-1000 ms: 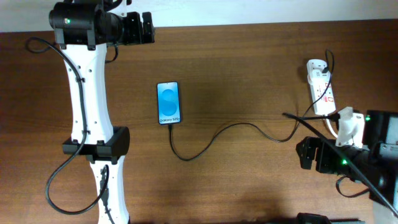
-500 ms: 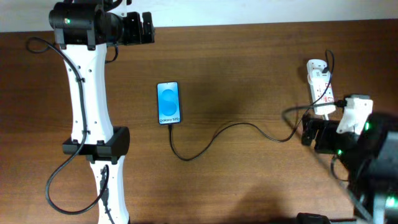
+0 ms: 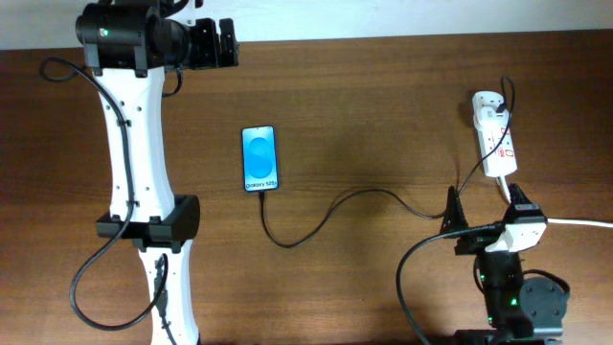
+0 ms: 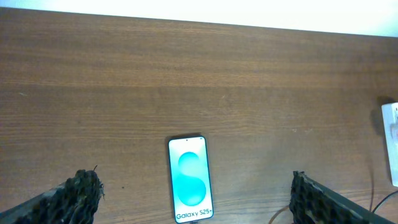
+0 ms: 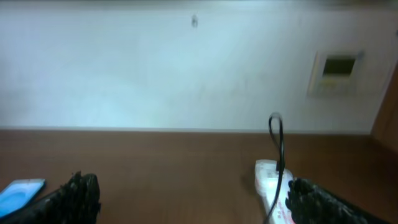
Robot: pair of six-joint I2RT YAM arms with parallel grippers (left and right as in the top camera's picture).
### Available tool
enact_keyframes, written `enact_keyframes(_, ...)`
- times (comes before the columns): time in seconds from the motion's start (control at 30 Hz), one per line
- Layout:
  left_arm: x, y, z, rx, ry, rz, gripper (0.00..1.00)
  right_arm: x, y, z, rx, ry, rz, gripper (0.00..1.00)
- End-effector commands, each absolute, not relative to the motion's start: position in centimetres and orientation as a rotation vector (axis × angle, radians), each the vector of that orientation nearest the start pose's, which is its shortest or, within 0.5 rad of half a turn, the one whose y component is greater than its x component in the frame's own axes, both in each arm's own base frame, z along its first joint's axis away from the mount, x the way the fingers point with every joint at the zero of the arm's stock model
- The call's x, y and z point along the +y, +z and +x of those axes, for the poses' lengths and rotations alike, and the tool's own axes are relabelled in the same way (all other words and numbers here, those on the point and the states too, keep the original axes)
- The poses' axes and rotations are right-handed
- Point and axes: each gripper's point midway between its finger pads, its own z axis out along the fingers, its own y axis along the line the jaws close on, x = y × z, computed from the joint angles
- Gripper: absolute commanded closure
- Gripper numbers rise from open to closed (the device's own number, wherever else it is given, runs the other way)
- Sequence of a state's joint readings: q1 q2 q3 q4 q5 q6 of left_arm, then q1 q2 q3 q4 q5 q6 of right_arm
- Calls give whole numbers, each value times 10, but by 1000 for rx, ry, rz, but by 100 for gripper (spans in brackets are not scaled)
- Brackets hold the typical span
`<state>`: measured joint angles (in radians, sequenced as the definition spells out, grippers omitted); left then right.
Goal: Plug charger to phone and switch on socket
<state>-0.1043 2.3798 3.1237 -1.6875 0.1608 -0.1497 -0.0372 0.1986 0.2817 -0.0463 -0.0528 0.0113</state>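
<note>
The left arm (image 3: 129, 144) reaches far forward, and the left gripper (image 3: 228, 43) is turned sideways, its fingers (image 4: 79, 194) spread wide and holding nothing. The right arm (image 3: 517, 287) is folded near its base, and the right gripper (image 3: 484, 203) is likewise spread and empty.

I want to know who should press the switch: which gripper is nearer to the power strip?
Right. The right gripper sits just below the power strip in the overhead view; the left gripper is far across the table, beyond the phone.

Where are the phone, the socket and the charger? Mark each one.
phone (image 3: 260, 158): overhead view, middle of the blue screen.
socket (image 3: 496, 144): overhead view, white body.
charger (image 3: 369, 190): overhead view, middle of the thin black cable.
</note>
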Motion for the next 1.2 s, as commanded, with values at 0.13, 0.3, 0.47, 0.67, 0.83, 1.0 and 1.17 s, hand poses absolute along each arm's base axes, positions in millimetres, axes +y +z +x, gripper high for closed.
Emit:
enact_keyframes(0.13,-80,317,484,2506,-312,25,1,-2,230,239,1446,8,11,1)
enact_keyframes(0.3,-80,317,484,2506,-312,25,1,-2,219,243,1404,8,9,1)
enact_keyframes(0.47,-80,317,484,2506,-312,25,0,-4,201,245,1466,0,20,1)
enact_keyframes(0.67,-80,317,484,2506,-312,25,1,-4,156,246,1648,2,24,1)
enact_keyframes(0.83,-80,317,484,2506,-312,25,1,-4,156,246,1648,2,24,1)
enact_keyframes(1.0,-80,317,484,2506,-312,25,1,-4,156,246,1648,2,24,1)
enact_keyframes(1.17,-80,317,484,2506,-311,25,0,-4,156,246,1648,2,24,1)
